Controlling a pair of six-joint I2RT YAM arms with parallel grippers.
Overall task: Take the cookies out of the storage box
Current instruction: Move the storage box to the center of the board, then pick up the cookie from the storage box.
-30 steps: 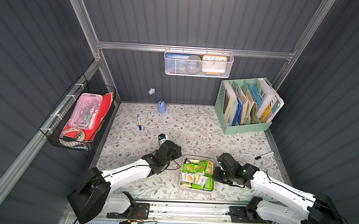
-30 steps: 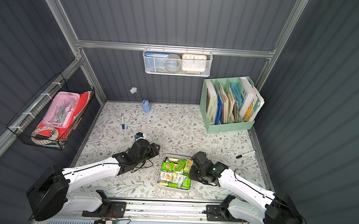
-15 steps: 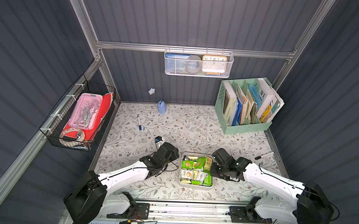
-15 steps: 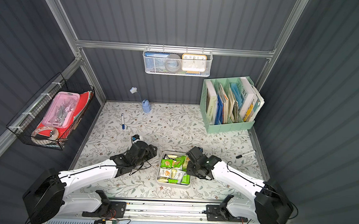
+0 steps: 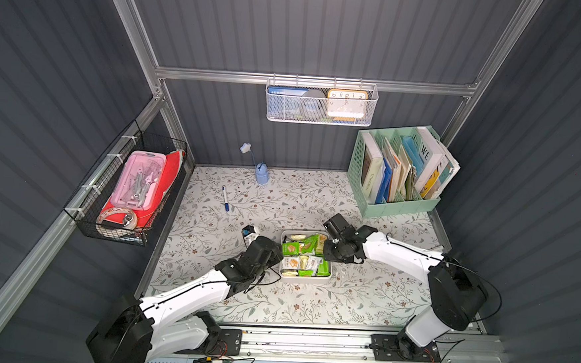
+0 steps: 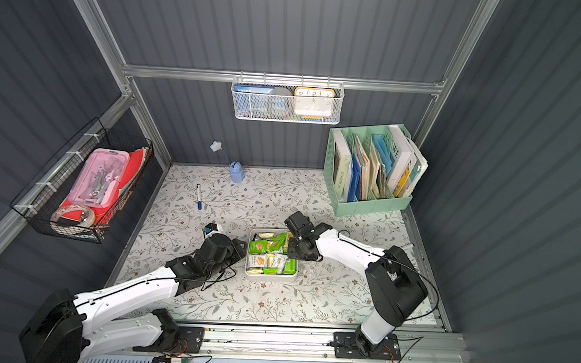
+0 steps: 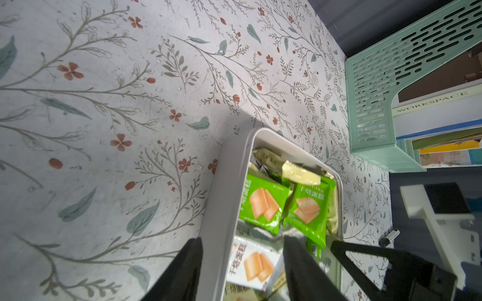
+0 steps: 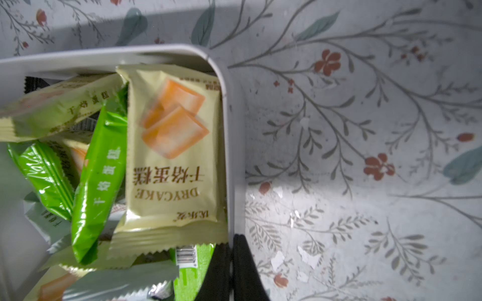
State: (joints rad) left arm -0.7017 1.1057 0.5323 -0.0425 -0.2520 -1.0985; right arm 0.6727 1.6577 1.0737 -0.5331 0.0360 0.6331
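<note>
The right jaws are pinched shut on the side wall of the storage box, with one finger inside it and the other outside, over the surface. Just inside that grip a pale yellow packet lies flat against the same wall, and green packets stand on edge beyond it.

The left jaws stand about half open astride the opposite wall. The outer finger is on the surface side. The inner one is down among the packets, over a white packet, with a gap showing between it and the wall.

The cookies all lie in the box, heaped and overlapping, and none are out on the surface.

Going for two opposite walls rather than a single packet suggests the box is meant to be lifted and tipped, or held steady. A thin rim allows only a narrow pinch, and a loaded box would likely twist on one grip, so a second hold makes sense.

Well beyond the box stands the mint-green file holder, and farther still a white mesh basket hangs on the back wall. Both are clear of the work.
</note>
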